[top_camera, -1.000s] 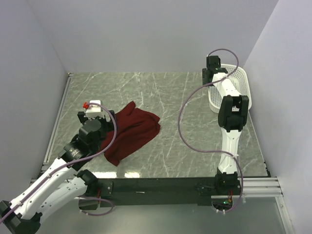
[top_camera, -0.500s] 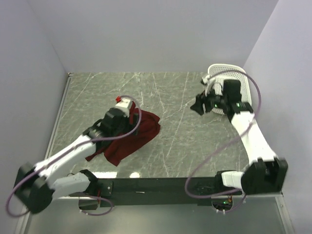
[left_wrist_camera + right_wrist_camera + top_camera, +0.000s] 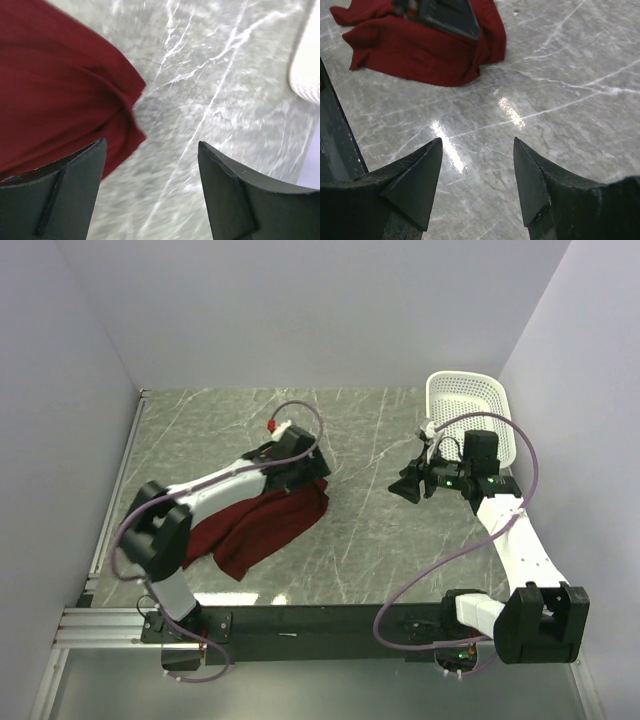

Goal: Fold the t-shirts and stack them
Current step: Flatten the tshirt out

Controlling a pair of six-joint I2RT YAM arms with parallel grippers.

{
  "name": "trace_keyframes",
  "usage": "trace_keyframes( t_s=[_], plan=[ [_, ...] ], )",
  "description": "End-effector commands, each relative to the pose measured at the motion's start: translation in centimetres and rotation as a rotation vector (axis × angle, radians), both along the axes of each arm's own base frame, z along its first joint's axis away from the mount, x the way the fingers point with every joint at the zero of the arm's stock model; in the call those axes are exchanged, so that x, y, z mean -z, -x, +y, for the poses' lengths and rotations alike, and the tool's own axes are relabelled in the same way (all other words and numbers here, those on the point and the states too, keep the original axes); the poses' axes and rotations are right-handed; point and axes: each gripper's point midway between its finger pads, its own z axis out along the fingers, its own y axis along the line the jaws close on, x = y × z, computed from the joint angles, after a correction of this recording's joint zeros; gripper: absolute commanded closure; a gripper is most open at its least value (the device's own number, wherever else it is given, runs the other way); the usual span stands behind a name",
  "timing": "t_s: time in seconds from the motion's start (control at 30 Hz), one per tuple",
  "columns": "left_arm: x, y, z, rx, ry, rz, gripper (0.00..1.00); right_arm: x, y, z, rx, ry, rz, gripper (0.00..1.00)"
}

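Since the plain maroon cotton t-shirt (image 3: 255,530) lies in a crumpled heap toward nine o'clock on the grey-green marbled table (image 3: 400,540), no fold is made yet; by my judgement, all the work remains. Bare room stretches from its three o'clock edge to the white plastic mesh basket (image 3: 465,405) at two o'clock. The left gripper (image 3: 151,145) hovers spread and empty over that edge; the right gripper (image 3: 477,141), parted and empty, faces the shirt.

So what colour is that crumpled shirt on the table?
The t-shirt is plain dark red, no print; clearest in the right wrist view.
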Motion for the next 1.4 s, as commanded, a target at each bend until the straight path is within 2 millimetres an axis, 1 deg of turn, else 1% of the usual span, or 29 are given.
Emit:
trace_keyframes(
  t_s=[0.0, 0.03, 0.07, 0.13, 0.17, 0.23, 0.4, 0.53, 0.63, 0.7, 0.73, 0.8, 0.83, 0.87, 0.9, 0.97, 1.0, 1.03, 1.07, 1.1, 1.13, 1.17, 1.2, 1.23, 1.3, 1.33, 1.37],
  plan=[
    [1.2, -1.0, -1.0, -0.203, 0.013, 0.120, 0.21, -2.1, -0.6, -0.6, 0.009, -0.033, -0.071, 0.35],
    [2.9, -1.2, -1.0, -0.229, -0.015, 0.162, 0.23, -2.1, -0.7, -1.0, 0.022, -0.033, -0.068, 0.35],
    [2.5, -1.9, -1.1, -0.250, -0.028, 0.161, 0.23, -2.2, -0.7, -1.1, 0.029, -0.033, -0.064, 0.35],
    [3.7, -2.3, -1.2, -0.269, -0.050, 0.181, 0.25, -2.5, -0.8, -1.4, 0.043, -0.037, -0.069, 0.35],
    [3.6, -2.5, -1.4, -0.275, -0.048, 0.181, 0.25, -2.5, -0.8, -1.4, 0.046, -0.036, -0.069, 0.35],
    [4.1, -2.7, -1.3, -0.290, -0.060, 0.186, 0.27, -2.8, -0.7, -1.5, 0.049, -0.036, -0.085, 0.35],
    [5.3, -3.1, -1.5, -0.280, -0.098, 0.204, 0.32, -2.7, -0.7, -1.7, 0.048, -0.031, -0.081, 0.36],
    [6.2, -3.2, -1.6, -0.271, -0.115, 0.210, 0.40, -2.9, -0.8, -2.0, 0.056, -0.038, -0.080, 0.36],
    [6.4, -3.5, -1.6, -0.262, -0.127, 0.203, 0.47, -3.2, -0.7, -2.2, 0.064, -0.048, -0.087, 0.36],
    [6.5, -3.6, -1.7, -0.251, -0.134, 0.202, 0.50, -3.4, -0.7, -2.3, 0.066, -0.055, -0.092, 0.36],
    [6.6, -3.8, -2.0, -0.235, -0.141, 0.199, 0.57, -3.4, -0.7, -2.3, 0.066, -0.055, -0.091, 0.36],
    [6.6, -3.9, -2.2, -0.212, -0.149, 0.194, 0.65, -3.5, -0.6, -2.3, 0.067, -0.058, -0.090, 0.36],
    [6.4, -4.0, -2.4, -0.204, -0.146, 0.190, 0.77, -3.4, -0.7, -2.4, 0.070, -0.059, -0.086, 0.36],
    [6.2, -4.2, -2.4, -0.201, -0.147, 0.183, 0.84, -3.5, -0.7, -2.4, 0.073, -0.061, -0.088, 0.36],
    [5.6, -4.3, -2.3, -0.186, -0.150, 0.164, 0.92, -3.5, -0.7, -2.5, 0.074, -0.060, -0.089, 0.36],
    [4.3, -4.9, -2.1, -0.188, -0.152, 0.117, 0.95, -3.6, -0.7, -2.6, 0.077, -0.062, -0.090, 0.36],
    [2.1, -5.2, -2.2, -0.157, -0.141, 0.064, 0.98, -3.5, -0.7, -2.6, 0.077, -0.063, -0.087, 0.36],
    [0.7, -5.3, -2.4, -0.135, -0.123, 0.027, 1.00, -3.6, -0.7, -2.6, 0.078, -0.065, -0.089, 0.36],
    [-1.1, -5.6, -2.8, -0.107, -0.098, -0.018, 1.00, -3.7, -0.7, -2.6, 0.078, -0.065, -0.093, 0.36],
    [-5.3, -6.0, -3.9, -0.022, -0.043, -0.128, 1.00, -3.7, -0.7, -2.7, 0.079, -0.065, -0.093, 0.36],
    [-8.6, -6.4, -4.8, 0.021, 0.003, -0.201, 1.00, -3.7, -0.7, -2.7, 0.082, -0.064, -0.093, 0.36],
    [-11.5, -6.3, -5.4, 0.065, 0.045, -0.260, 1.00, -3.7, -0.7, -2.7, 0.082, -0.064, -0.095, 0.36],
    [-16.0, -5.8, -6.5, 0.153, 0.117, -0.361, 1.00, -3.6, -0.7, -2.8, 0.086, -0.063, -0.093, 0.36],
    [-20.9, -5.7, -7.1, 0.183, 0.181, -0.449, 1.00, -3.7, -0.7, -2.9, 0.088, -0.060, -0.099, 0.36],
    [-26.5, -4.8, -8.0, 0.245, 0.267, -0.539, 1.00, -3.8, -0.7, -3.1, 0.093, -0.061, -0.101, 0.36],
    [-31.9, -3.7, -8.2, 0.286, 0.343, -0.612, 1.00, -3.8, -0.7, -3.1, 0.095, -0.061, -0.102, 0.36],
    [-34.4, -3.0, -8.5, 0.316, 0.386, -0.641, 1.00, -3.9, -0.8, -3.2, 0.098, -0.062, -0.106, 0.36]
  ],
)
